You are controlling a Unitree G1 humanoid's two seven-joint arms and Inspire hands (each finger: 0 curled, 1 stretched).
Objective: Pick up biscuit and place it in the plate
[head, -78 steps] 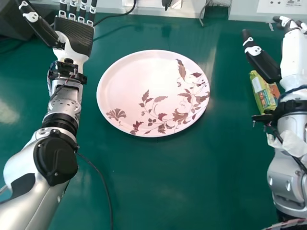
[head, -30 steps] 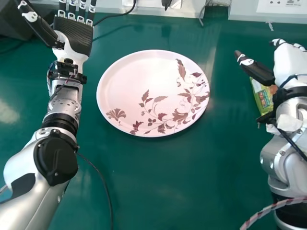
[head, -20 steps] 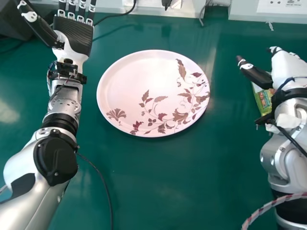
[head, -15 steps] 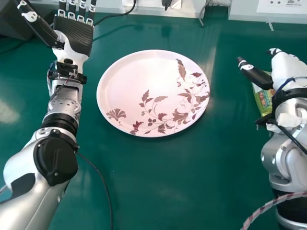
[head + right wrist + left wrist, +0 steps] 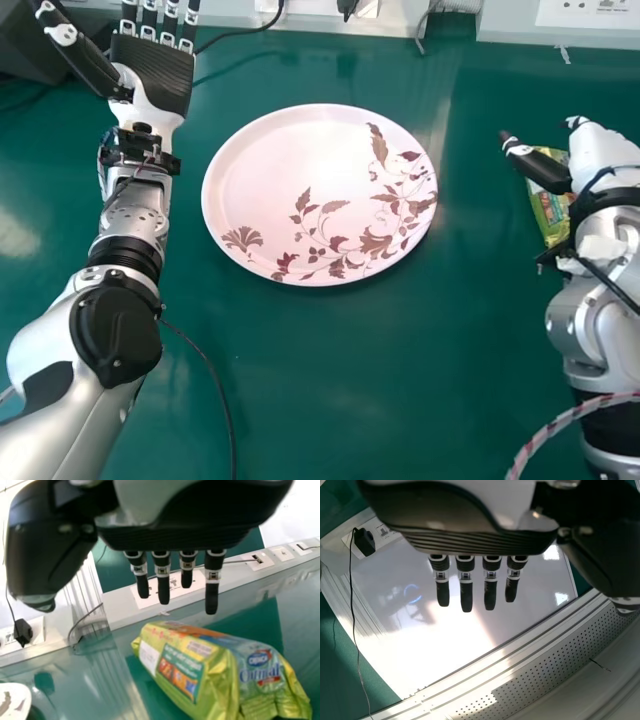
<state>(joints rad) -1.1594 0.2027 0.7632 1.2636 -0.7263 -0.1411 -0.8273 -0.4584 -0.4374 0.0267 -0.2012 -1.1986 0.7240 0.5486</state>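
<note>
The step now is reaching for the biscuit (image 5: 195,665) — it lies on the green surface (image 5: 330,400), beside the right robot hand (image 5: 185,535), whose fingers are straight and holding nothing. Next, I think, this hand must lower and close around the packet.

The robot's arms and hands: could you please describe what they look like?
The left arm and right arm have rounded silver shells and black joints. The left hand and right hand are white and black, their dark fingers banded white. The right wrist carries whitish wrapping and a black cable; a pale cable with darker stripes crosses the right arm.
</note>
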